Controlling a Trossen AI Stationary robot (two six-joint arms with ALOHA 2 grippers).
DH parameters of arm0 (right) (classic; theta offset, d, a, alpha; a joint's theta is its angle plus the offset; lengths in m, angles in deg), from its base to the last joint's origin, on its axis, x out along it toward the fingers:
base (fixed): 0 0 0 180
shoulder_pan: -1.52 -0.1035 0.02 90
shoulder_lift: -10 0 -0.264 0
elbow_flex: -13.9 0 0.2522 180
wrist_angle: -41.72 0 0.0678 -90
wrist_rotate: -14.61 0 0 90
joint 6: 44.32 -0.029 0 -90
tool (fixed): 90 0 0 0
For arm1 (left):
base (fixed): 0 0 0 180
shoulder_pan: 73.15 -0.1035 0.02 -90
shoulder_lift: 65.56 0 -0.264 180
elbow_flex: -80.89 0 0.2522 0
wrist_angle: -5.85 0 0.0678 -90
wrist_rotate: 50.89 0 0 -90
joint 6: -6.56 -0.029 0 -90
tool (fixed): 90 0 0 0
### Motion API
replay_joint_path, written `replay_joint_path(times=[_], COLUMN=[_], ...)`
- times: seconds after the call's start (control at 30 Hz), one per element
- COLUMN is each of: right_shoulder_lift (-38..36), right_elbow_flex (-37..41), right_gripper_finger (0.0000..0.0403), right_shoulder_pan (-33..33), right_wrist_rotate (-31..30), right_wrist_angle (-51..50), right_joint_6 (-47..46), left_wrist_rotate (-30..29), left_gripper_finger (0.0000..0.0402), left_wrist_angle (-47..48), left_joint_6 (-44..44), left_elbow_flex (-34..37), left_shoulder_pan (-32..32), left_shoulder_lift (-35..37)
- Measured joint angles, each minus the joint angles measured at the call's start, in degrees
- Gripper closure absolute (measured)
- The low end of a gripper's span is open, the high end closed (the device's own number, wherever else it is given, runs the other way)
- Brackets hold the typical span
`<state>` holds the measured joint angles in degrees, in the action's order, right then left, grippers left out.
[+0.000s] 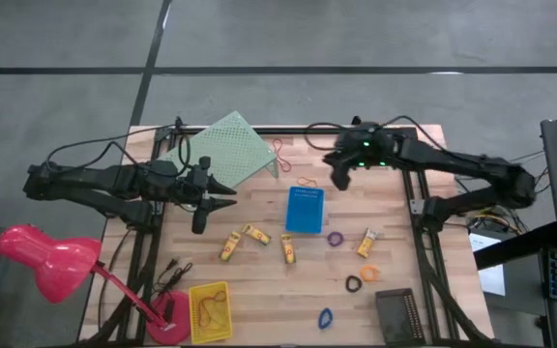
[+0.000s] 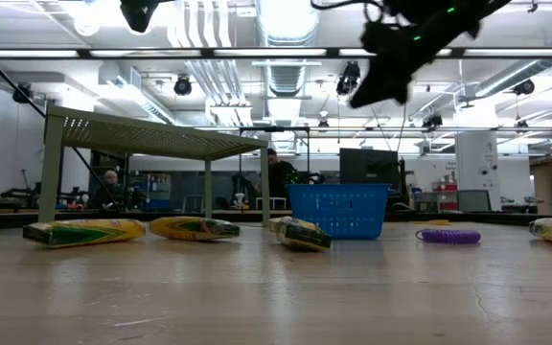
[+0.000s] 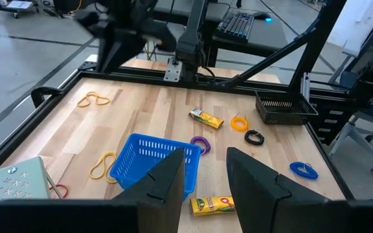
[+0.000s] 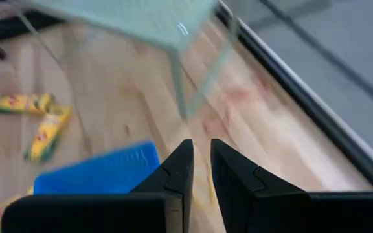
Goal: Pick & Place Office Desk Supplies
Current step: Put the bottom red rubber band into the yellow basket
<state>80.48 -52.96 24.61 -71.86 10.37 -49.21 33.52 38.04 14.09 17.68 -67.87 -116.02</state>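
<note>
Closest to the low camera are the small yellow-gold crayon-pack pieces (image 2: 84,231) lying flat on the wooden worktop (image 1: 259,280), with the tan-orange rubber band (image 1: 307,182) further back beside the blue rectangular bin (image 1: 305,209). Right claw (image 1: 340,177) hangs above that band, fingers nearly pinched together with nothing between them, so I'd guess it could just skid over something that thin and flat. Left claw (image 1: 222,191) waits part-open and empty near the pale green perforated riser (image 1: 225,147).

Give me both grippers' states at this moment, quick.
Left gripper: open, empty, hovering over the table's left side.
Right gripper: open by a narrow gap, empty, above the table behind the blue bin.
</note>
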Motion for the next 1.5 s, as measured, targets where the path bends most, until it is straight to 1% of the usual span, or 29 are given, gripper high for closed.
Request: replay_joint_path(times=[0.1,0.23,0.3,0.4,0.53,0.67,0.8,1.0,1.03,1.13,1.23,1.4,1.5], right_shoulder_lift=[5.22,12.33,15.83,21.08,27.37,32.09,34.92,37.50,37.79,39.62,42.03,45.72,46.53], right_elbow_flex=[0.18,0.37,0.40,0.30,-1.87,-3.84,-6.05,-11.21,-12.01,-13.73,-15.01,-16.64,-16.89], right_gripper_finger=[0.0351,0.0351,0.0347,0.0325,0.0283,0.0243,0.0226,0.0237,0.0240,0.0247,0.0254,0.0263,0.0269], right_shoulder_pan=[0.71,2.74,4.08,6.76,9.11,9.32,9.11,8.77,8.80,8.90,8.42,7.10,6.32], right_wrist_rotate=[0.61,1.84,3.07,6.86,9.93,12.87,12.58,1.60,1.11,1.30,3.71,5.84,5.28], right_wrist_angle=[11.40,23.17,27.71,32.45,32.69,32.58,32.32,23.86,22.85,20.76,20.39,19.28,19.30], right_joint_6=[3.22,3.29,2.60,-0.27,-3.99,-7.20,-5.80,0.35,1.23,1.61,-0.30,-2.65,-2.11], left_wrist_rotate=[0.00,0.00,0.00,0.00,0.00,0.01,0.01,0.00,0.00,0.02,0.01,0.00,0.01], left_gripper_finger=[0.0282,0.0282,0.0282,0.0282,0.0282,0.0282,0.0282,0.0282,0.0282,0.0282,0.0282,0.0282,0.0282], left_wrist_angle=[0.00,0.00,0.00,0.02,0.56,1.89,2.64,2.69,2.69,2.69,2.82,2.89,2.91], left_joint_6=[-0.02,0.00,0.00,0.00,0.00,0.00,0.00,0.00,0.00,0.00,0.00,0.00,0.00], left_elbow_flex=[0.02,0.01,0.00,0.00,0.00,0.02,0.02,0.02,0.02,0.04,0.09,0.09,0.09], left_shoulder_pan=[0.00,0.00,0.00,0.00,0.00,0.00,0.00,0.00,0.00,0.02,0.02,0.00,0.02], left_shoulder_lift=[0.00,0.00,0.00,-0.01,-0.02,-0.02,-0.01,0.00,0.00,0.00,-0.01,0.00,0.00])
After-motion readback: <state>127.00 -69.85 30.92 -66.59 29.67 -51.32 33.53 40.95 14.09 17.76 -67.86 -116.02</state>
